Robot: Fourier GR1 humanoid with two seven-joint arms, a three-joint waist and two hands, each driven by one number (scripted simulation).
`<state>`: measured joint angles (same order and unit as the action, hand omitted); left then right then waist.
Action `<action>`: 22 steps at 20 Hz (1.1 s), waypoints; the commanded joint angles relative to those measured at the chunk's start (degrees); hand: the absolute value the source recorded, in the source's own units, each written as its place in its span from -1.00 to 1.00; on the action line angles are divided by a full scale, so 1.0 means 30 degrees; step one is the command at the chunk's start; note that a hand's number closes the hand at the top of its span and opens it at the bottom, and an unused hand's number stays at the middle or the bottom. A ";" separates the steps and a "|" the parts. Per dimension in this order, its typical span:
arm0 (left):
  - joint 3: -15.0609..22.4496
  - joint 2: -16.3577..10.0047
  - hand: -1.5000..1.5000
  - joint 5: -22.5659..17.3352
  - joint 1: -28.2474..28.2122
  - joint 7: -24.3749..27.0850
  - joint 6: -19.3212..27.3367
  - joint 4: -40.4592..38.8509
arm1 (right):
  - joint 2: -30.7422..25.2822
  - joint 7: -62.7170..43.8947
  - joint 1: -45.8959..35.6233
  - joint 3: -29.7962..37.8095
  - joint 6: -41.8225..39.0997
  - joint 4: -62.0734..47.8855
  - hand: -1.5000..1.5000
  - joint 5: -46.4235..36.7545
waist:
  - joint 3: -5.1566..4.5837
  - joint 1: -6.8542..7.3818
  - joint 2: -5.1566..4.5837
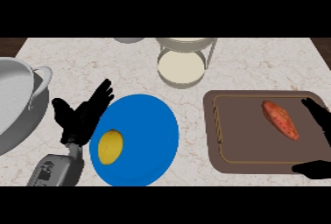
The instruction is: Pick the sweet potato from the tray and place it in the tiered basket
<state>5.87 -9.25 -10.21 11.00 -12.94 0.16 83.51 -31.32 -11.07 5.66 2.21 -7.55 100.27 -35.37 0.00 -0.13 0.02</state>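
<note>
Fingers of right hand spread straight, thumb wide apart, holding nothing; they bracket the right edge of the tray, likely poised to close on the sweet potato, which lies untouched, slantwise, near that edge, just beside the fingertips. Beyond the tray's far-left corner the tiered basket stands by the far edge of the counter, so the carry must go that way. Left hand rests open, fingers up, beside the blue plate, clear of that path.
</note>
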 commanded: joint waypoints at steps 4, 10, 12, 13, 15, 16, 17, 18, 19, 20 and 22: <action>0.0113 0.0426 0.00 0.0827 -0.1081 -0.0462 0.0038 0.1924 | 0.1371 0.2489 -0.0861 0.0909 0.0716 -0.3020 -1.00 -0.0974 | 0.0006 0.0085 0.0006; -0.0589 0.0939 0.00 0.0994 -0.0506 -0.0010 -0.0727 0.0251 | 0.2514 0.3239 -0.1326 0.1208 0.0850 -0.4236 -1.00 -0.2122 | 0.0001 0.0024 -0.0005; -0.0772 0.0918 0.00 0.0991 -0.1272 0.0439 -0.1040 0.0682 | 0.2732 0.3208 -0.1451 0.1658 0.0671 -0.4018 -1.00 -0.1979 | 0.0000 0.0031 0.0000; -0.0426 0.1350 0.00 0.1331 0.0356 -0.0949 -0.0240 0.0458 | 0.2535 0.3026 -0.2982 0.1672 0.0539 -0.5539 -1.00 -0.2039 | 0.0003 0.0051 -0.0013; -0.0595 0.1178 0.00 0.1153 -0.1178 -0.0756 -0.0836 0.1769 | 0.2750 0.3893 -0.2266 0.2126 0.0709 -0.5356 -1.00 -0.2118 | 0.0002 0.0049 0.0002; -0.0358 0.1371 0.00 0.1940 -0.1499 0.0865 -0.0604 0.0420 | 0.1972 0.3421 -0.2210 0.2727 -0.0352 -0.4737 -1.00 -0.1494 | -0.0001 0.0022 -0.0001; -0.0673 0.1265 0.00 0.1240 -0.0502 -0.0823 -0.0819 0.1312 | 0.3133 0.3933 -0.2774 0.1927 0.1217 -0.6521 -1.00 -0.2546 | 0.0003 0.0060 -0.0007; -0.1724 0.0396 0.00 0.0872 -0.0133 0.0939 -0.1785 -0.0737 | 0.3940 0.2640 -0.3054 0.0938 0.1321 -0.5820 -1.00 -0.3085 | -0.0002 0.0053 -0.0026; -0.0659 0.1582 0.00 0.1581 -0.0664 0.0651 -0.0698 0.0221 | 0.3489 0.3568 -0.3901 0.1636 0.1497 -0.7680 -1.00 -0.2893 | 0.0004 0.0102 -0.0023; -0.1422 0.0369 0.00 0.0703 -0.1270 0.0138 -0.1845 0.0986 | 0.2365 0.3597 -0.5028 0.2448 -0.0075 -0.7997 -1.00 -0.1904 | 0.0003 0.0175 -0.0020; -0.1678 0.0901 0.00 0.1327 0.0696 0.0386 -0.1151 -0.1155 | 0.2731 0.4910 -0.4207 0.2420 0.1147 -0.8993 -1.00 -0.2384 | 0.0003 0.0030 -0.0036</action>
<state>2.64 -6.51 -6.77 9.40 -12.75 -3.37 84.55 -23.54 0.63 -5.39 8.75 -5.76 79.20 -42.03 -0.59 0.00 0.28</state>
